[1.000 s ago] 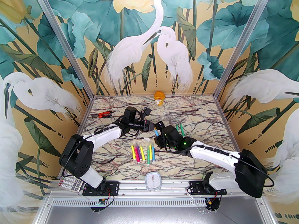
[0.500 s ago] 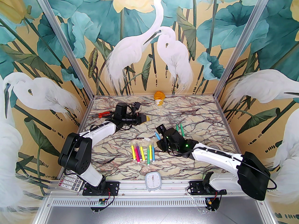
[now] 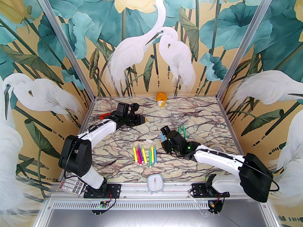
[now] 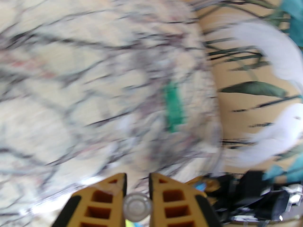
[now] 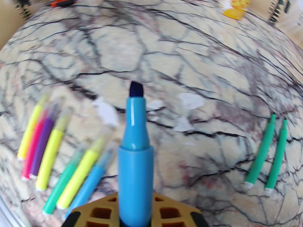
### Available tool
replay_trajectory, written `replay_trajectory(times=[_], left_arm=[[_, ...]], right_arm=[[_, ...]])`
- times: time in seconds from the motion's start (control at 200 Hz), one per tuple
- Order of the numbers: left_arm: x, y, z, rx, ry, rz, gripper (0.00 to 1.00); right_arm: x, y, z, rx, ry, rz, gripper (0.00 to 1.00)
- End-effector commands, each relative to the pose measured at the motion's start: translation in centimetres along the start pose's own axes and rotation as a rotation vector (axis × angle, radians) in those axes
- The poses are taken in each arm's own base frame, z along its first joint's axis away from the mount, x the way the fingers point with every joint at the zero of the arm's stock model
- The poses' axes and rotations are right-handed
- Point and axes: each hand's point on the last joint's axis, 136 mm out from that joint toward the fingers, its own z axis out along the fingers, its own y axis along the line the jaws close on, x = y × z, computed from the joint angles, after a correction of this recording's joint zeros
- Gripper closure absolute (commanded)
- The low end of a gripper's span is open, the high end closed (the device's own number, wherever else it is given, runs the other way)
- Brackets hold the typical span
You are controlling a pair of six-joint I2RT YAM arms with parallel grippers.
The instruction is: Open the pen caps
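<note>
Pinching a clear round cap [image 4: 137,207], left fingers [image 4: 175,204]; right fingers [image 5: 170,213] tight on a smooth blue pen [image 5: 135,164]

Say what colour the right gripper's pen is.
The pen is light blue, its tip dark blue; clearest in the right wrist view.

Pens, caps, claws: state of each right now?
Blue pen: uncapped, tip bare, held in right claw.
Clear cap: off its pen, pinched in left claw.
Two green pens: uncapped, lying on table.
Row of seven pens: capped, lying side by side.
Left claw: shut on clear cap.
Right claw: shut on blue pen.
</note>
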Motion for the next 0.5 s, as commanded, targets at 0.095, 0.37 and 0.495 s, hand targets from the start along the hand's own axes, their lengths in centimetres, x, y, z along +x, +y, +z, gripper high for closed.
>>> replay_trajectory(times=[0.095, 0.37, 0.495], left_arm=[[1.2, 5.0, -1.3, -0.29, 0.048, 0.049, 1.0], [1.9, 8.6, 0.2, -0.434, 0.126, 0.004, 1.0], [1.9, 9.3, 0.8, -0.454, 0.138, -0.004, 1.0]], right_arm=[[-1.3, -4.5, 1.5, 0.188, 0.019, 0.169, 0.95], [-1.6, -7.9, 3.2, 0.356, 0.076, 0.241, 0.93], [-1.4, -8.7, 4.2, 0.391, 0.105, 0.253, 0.93]])
